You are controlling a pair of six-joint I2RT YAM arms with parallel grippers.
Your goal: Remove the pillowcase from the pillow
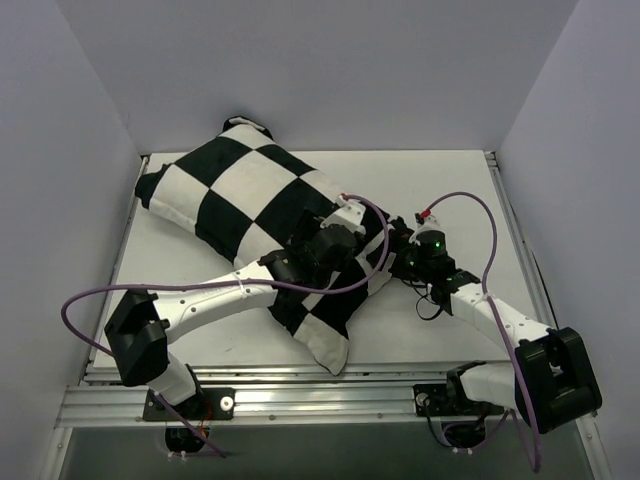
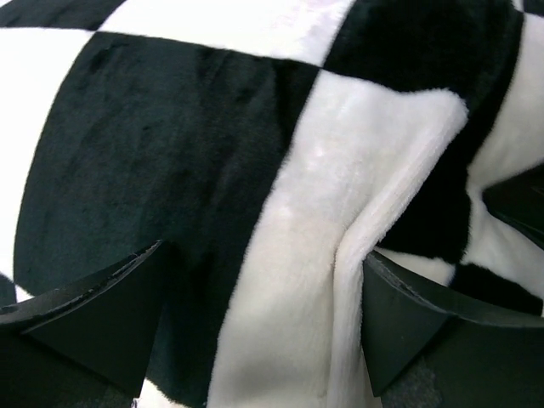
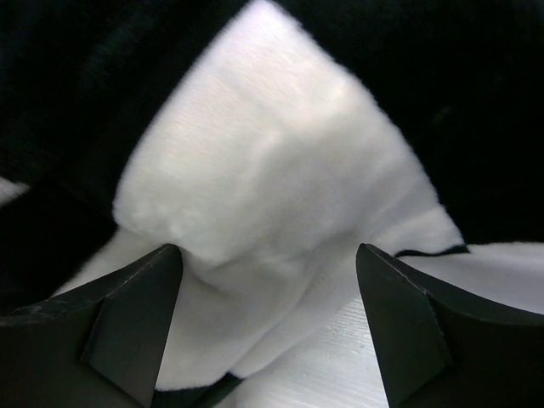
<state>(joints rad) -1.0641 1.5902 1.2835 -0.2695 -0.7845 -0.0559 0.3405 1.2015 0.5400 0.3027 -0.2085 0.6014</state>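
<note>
The black and white checkered pillowcase (image 1: 250,195) lies stuffed and slanting across the white table (image 1: 440,180), from back left to front middle. The pillow is hidden inside it. My left gripper (image 1: 345,228) hovers low over the case's right part. In the left wrist view it (image 2: 262,251) is open, its fingers astride a white strip and a raised fold of the pillowcase (image 2: 314,170). My right gripper (image 1: 398,243) is at the case's right edge. It (image 3: 268,248) is open too, with a white bulge of the pillowcase (image 3: 263,153) between its fingers, just above the tabletop.
Grey walls enclose the table on the left, back and right. A metal rail (image 1: 300,395) runs along the near edge by the arm bases. Purple cables (image 1: 470,200) loop from both wrists. Bare tabletop (image 1: 180,320) shows at front left and back right.
</note>
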